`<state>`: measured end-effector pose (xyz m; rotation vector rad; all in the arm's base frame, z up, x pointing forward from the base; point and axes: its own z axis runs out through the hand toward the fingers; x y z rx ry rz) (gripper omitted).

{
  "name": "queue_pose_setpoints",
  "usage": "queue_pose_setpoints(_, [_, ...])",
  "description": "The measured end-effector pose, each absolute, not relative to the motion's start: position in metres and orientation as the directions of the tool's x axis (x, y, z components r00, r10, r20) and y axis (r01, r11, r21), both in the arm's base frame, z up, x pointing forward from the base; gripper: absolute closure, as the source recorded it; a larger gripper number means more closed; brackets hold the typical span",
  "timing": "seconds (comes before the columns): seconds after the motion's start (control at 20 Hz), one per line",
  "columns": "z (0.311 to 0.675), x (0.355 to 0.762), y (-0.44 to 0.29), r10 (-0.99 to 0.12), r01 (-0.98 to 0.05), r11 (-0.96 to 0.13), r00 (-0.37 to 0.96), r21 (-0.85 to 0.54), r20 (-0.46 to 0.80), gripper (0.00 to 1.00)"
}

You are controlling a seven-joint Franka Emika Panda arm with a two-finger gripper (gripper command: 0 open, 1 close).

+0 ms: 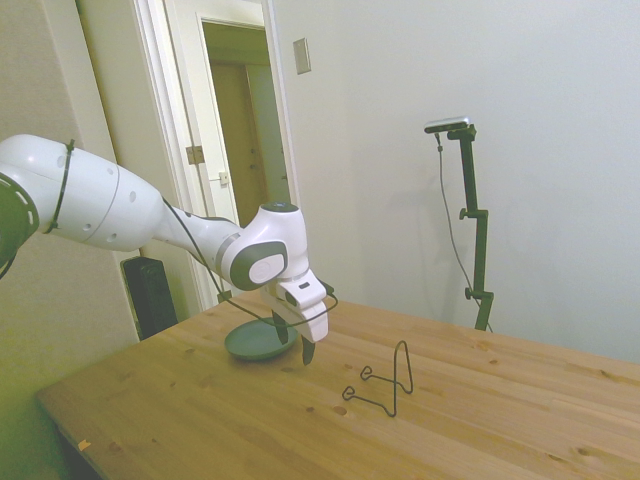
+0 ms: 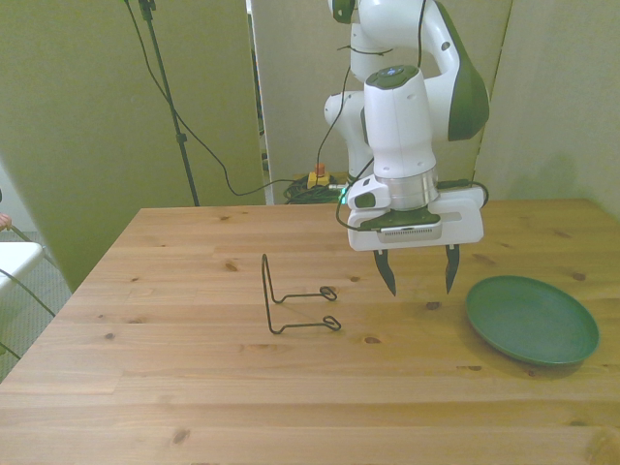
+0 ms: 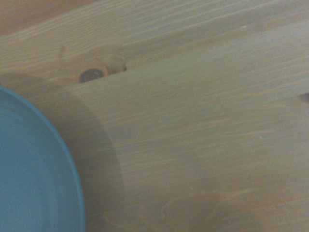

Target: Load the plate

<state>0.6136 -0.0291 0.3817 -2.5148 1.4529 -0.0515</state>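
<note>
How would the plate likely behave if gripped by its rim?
The plate looks rigid, so it should lift whole. Its matte surface probably resists slipping. Lying flat on the table, its low rim offers little to grab; a push would likely slide it.

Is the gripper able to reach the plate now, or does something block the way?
Probably yes. The plate lies flat on the table beside the open gripper, with bare wood between them. The wire stand stands on the other side, out of the way.
</note>
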Motion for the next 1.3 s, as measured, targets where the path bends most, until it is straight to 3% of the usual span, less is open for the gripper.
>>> queue_pose_setpoints(0.85, [0.356,0.649,0.034,-0.828,-0.824,-0.493,0.543,-0.279,-0.141,0.0])
queue_pose_setpoints(0.9, [0.355,0.65,0.034,-0.828,-0.825,-0.491,0.542,-0.279,-0.143,1.0])
queue_pose_setpoints(1.3, [0.354,0.651,0.034,-0.833,-0.834,-0.47,0.528,-0.29,-0.167,1.0])
